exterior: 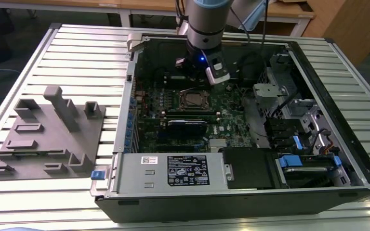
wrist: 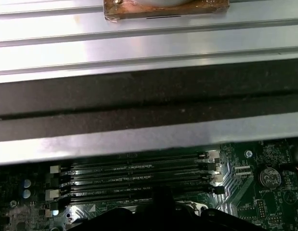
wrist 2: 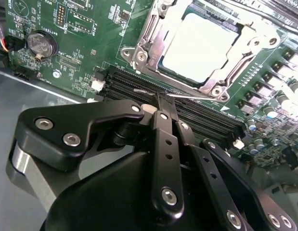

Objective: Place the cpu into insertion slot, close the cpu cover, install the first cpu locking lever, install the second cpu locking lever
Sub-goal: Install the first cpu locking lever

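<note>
The cpu (wrist 2: 199,45) lies in the insertion slot (exterior: 194,100), its pale metal top showing through the window of the cpu cover (wrist 2: 161,36), which lies flat over it. A thin silver locking lever (wrist 2: 192,96) runs along the socket's edge beside the memory slots. My gripper (wrist 2: 164,100) is shut, its black fingertips right at this wire lever. I cannot tell whether the wire is pinched between them. In the exterior view the gripper (exterior: 196,82) hangs inside the open computer case, just behind the socket.
The green motherboard (wrist 2: 91,29) carries a coin battery (wrist 2: 41,43) and long black memory slots (wrist: 134,175). The case wall (wrist: 139,139) rises close by. A power supply (exterior: 172,171) and drive cage (exterior: 300,120) crowd the case. A grey fixture (exterior: 50,134) sits on the slatted table.
</note>
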Controlling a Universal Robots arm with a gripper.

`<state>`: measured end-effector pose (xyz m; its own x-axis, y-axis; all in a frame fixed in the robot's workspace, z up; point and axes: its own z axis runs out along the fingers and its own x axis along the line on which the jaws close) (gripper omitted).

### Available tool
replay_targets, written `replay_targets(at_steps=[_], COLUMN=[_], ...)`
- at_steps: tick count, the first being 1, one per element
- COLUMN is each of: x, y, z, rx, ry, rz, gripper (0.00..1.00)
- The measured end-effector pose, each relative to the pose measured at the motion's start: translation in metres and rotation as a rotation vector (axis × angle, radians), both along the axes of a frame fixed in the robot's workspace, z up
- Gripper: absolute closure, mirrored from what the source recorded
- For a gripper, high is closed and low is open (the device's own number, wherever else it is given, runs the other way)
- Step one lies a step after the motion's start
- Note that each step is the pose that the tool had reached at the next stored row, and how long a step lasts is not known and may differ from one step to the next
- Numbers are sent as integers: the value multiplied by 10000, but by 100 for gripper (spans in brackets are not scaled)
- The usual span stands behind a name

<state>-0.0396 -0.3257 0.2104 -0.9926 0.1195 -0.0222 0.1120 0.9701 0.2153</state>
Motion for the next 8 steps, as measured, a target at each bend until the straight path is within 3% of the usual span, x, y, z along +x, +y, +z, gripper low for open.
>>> replay_targets(at_steps=[8], x=[0], y=[-1], z=[-28], rx=[-4], ry=[3], rz=[-696], gripper=[89])
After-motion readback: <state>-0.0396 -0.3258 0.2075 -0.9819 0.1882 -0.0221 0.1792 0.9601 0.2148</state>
